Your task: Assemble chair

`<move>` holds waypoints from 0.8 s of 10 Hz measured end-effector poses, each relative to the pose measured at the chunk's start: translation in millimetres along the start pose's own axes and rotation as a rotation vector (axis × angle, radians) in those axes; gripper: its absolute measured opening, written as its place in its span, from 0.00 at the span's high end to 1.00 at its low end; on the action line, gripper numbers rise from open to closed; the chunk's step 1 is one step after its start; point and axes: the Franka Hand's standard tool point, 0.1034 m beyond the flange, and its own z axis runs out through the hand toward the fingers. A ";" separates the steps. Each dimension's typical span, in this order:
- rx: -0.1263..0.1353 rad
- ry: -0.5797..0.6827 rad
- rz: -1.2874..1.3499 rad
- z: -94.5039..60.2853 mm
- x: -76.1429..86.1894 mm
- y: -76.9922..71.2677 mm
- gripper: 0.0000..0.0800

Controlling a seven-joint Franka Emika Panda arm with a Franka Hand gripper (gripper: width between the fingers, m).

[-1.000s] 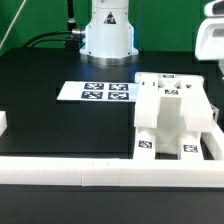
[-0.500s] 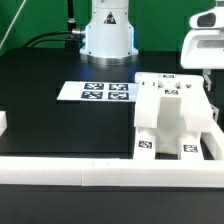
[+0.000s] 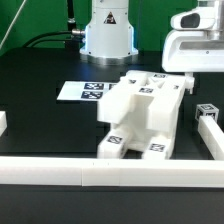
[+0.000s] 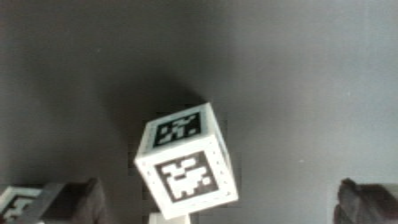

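The chair (image 3: 140,115), a chunky white assembly with several black-and-white tags, lies on the black table, angled toward the exterior view's left. My gripper (image 3: 191,82) hangs open above the chair's end on the exterior view's right, a finger pushing against the chair's side. In the wrist view, a white tagged block (image 4: 187,160) stands below my open gripper (image 4: 222,197), with dark fingertips (image 4: 75,196) wide apart on either side. That block is the small one at the end of the rail on the exterior view's right.
The marker board (image 3: 88,91) lies flat behind the chair, partly hidden by it. A long white border rail (image 3: 60,172) runs along the front, and another rail, with a small tagged block at its end, stands at the exterior view's right. The arm's white base (image 3: 108,35) stands at the back.
The chair has left the corner at the exterior view's right, shifted left and turned. My gripper has moved further into view from the upper right, still open.
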 end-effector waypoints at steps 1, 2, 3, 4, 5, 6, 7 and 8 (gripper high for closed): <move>-0.002 0.005 -0.032 -1.1 5.3 4.8 0.19; -0.003 0.005 -0.032 -0.2 6.0 7.7 0.19; -0.001 0.002 -0.015 0.5 2.6 3.7 0.19; -0.001 0.002 -0.022 0.5 3.0 4.0 0.19; -0.002 0.002 -0.021 0.5 3.2 4.5 0.19; -0.002 0.002 -0.021 0.6 3.1 4.4 0.19; -0.002 0.002 -0.022 0.7 3.1 4.4 0.19; -0.004 0.001 -0.054 1.0 3.4 4.9 0.19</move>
